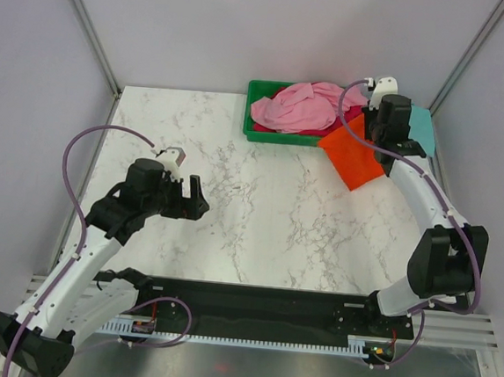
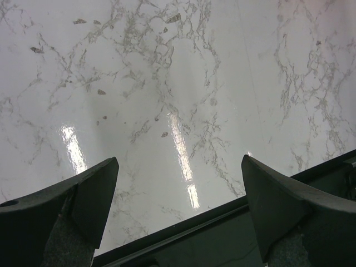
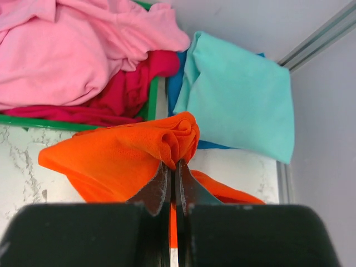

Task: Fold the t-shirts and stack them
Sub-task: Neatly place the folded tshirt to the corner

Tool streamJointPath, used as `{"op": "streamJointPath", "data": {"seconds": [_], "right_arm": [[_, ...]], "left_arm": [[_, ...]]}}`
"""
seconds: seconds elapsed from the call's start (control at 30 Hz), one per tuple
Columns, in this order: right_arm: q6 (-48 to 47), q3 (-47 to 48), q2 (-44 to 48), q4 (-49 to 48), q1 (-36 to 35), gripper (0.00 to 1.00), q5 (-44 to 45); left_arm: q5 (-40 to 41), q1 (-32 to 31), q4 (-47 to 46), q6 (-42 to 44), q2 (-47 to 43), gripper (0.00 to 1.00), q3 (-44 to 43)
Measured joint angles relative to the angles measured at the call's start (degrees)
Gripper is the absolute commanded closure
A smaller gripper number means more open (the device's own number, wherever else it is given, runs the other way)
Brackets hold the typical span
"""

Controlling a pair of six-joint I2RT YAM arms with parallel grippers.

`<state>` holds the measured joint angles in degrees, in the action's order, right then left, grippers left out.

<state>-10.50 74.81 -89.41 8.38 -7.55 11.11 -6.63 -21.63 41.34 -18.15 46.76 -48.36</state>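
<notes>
The orange t-shirt (image 3: 111, 158) hangs above the far right of the desk (image 1: 258, 216), just beside the green tray (image 1: 278, 139). The right jaws grip its bunched fold; the left jaws stand open, empty. Probable step: pick-up for folding. Next: spread it flat mid-desk.

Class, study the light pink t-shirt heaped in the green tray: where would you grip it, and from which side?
Pinch a raised fold on top of the light pink t-shirt, coming straight down. It lies crumpled atop the heap, above the rim of the green tray, whose walls would likely block a sideways approach. A shallow pinch should spare the magenta t-shirt beneath.
</notes>
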Motion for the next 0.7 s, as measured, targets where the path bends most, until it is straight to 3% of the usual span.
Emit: {"op": "streamJointPath", "data": {"seconds": [0.7], "right_arm": [[-1.73, 18.82, -10.91, -0.09, 4.59, 1.00, 0.39]], "left_arm": [[0.00, 0.00, -0.81, -0.04, 0.61, 0.00, 0.00]]}}
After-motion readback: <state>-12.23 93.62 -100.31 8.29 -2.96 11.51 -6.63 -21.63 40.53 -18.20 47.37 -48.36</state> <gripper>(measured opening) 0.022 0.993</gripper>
